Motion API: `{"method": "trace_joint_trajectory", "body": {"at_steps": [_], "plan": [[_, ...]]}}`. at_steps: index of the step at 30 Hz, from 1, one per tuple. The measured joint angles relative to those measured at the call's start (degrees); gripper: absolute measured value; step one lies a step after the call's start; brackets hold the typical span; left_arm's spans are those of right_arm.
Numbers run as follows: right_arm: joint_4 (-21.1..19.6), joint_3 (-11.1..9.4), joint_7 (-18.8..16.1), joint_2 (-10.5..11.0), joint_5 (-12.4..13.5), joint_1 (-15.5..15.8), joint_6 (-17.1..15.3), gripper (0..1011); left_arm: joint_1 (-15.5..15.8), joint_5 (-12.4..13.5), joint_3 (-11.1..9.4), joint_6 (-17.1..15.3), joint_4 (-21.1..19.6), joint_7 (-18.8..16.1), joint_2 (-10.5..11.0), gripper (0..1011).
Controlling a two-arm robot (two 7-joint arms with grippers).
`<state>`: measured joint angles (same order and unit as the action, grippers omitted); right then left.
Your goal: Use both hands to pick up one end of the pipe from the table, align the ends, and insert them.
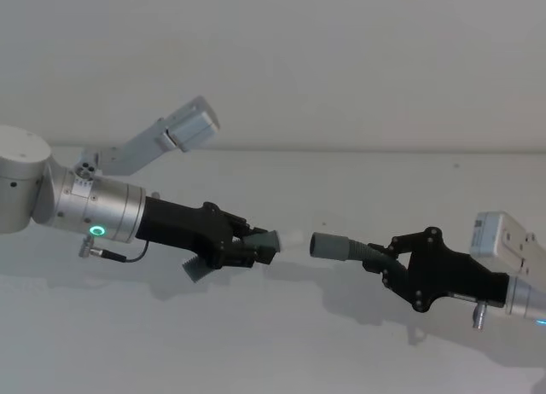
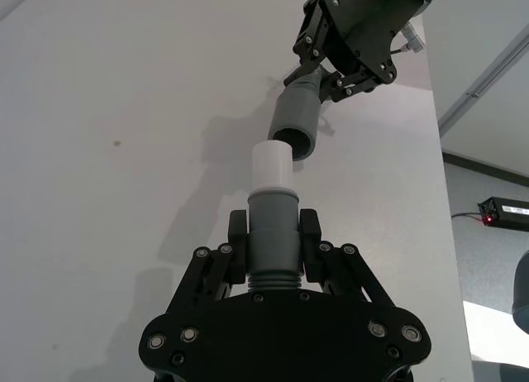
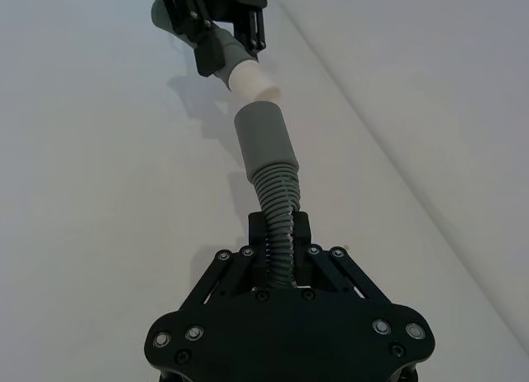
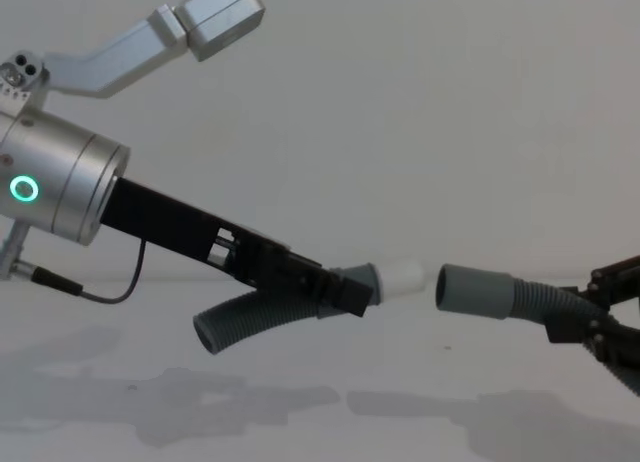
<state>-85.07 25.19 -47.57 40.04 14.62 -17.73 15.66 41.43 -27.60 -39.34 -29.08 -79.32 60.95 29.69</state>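
Observation:
Both grippers hold the pipe pieces above the white table (image 1: 256,343). My left gripper (image 1: 256,247) (image 2: 274,233) (image 4: 335,287) is shut on the short curved piece (image 4: 245,322), on its smooth cuff. That piece's pale whitish tip (image 1: 292,240) (image 2: 271,167) (image 4: 403,276) points right. My right gripper (image 1: 388,262) (image 3: 281,241) (image 4: 580,322) is shut on the ribbed part of the other piece. Its grey cuff (image 1: 333,246) (image 3: 263,138) (image 4: 475,290) faces the pale tip across a small gap. The two ends are nearly in line and do not touch.
A plain wall rises behind the table's far edge (image 1: 341,148). In the left wrist view the table's side edge (image 2: 436,142) drops to a floor where a black box (image 2: 504,210) with a red light lies.

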Motion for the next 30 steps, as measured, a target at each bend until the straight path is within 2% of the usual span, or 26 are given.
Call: {"method": "trace_joint_trajectory", "body": {"at_steps": [30], "plan": [[0.87,1.45,0.46,0.37,0.80,-1.28,-0.35,144,1.57,-1.24,-1.94,-0.35,1.22,0.55,-0.23,356]]}}
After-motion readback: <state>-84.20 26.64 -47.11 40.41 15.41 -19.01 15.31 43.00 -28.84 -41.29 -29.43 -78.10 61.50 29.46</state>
